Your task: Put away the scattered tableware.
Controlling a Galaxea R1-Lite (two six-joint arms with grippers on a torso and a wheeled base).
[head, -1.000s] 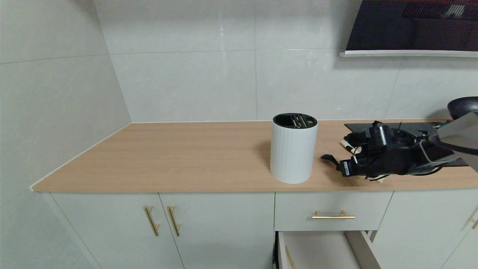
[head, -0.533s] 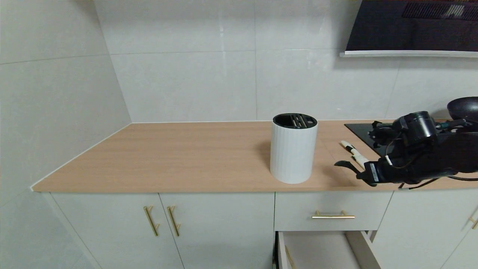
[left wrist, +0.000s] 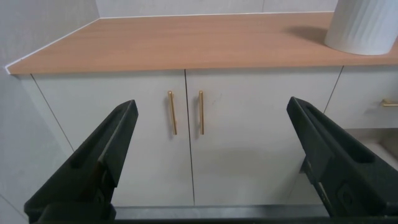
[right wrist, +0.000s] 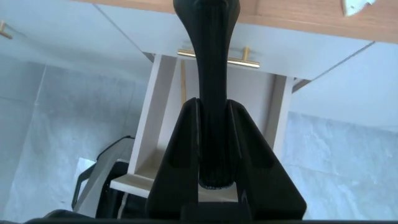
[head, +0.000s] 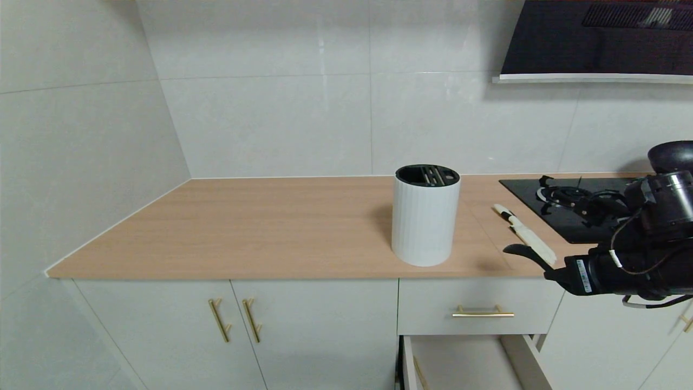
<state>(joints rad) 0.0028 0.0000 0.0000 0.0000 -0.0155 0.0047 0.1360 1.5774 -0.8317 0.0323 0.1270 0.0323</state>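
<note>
I've got the left gripper [left wrist: 211, 107] spread wide, facing cabinet doors [left wrist: 249, 143]. White ribbed holder [left wrist: 367, 28] stands on the worktop [left wrist: 186, 40].

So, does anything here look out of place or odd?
Yes: a pale knife lies loose on the counter beside the stove, apart from the white holder; the lower drawer hangs open.

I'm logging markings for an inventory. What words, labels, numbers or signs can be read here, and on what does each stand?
White sticker just behind the right gripper, which is shut on a black utensil: print too small to read.
White utensil holder, knife, cabinets: no text.
</note>
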